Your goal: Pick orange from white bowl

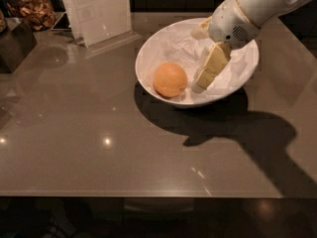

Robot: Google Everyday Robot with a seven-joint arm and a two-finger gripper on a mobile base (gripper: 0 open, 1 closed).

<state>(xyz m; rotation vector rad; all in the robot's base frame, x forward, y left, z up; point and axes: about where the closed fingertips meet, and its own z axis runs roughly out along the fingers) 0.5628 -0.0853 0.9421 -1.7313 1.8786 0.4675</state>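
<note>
and here we are at the grey table point(99, 152), with the white bowl point(238, 83) sitting toward the far right side, lined with crumpled white paper point(181, 46). the orange point(170, 80) rests inside the bowl, down against its near left wall, untouched. the gripper point(198, 59) reaches in from the upper right on its white arm point(247, 9), hanging over the right half of the bowl, just beside the orange but apart from it. its cream fingers point(212, 68) are spread, one pointing down into the bowl with its tip still well above the paper, the other a short nub up near the far rim, and nothing is held between them. behind the bowl to the left a clear sign holder point(96, 11) stands upright, well apart from the rim. at the far left there's a dark box point(15, 43) and a jar of brown snacks point(37, 11). the bowl and arm throw a heavy shadow point(237, 128) across the tabletop toward the near right.
</note>
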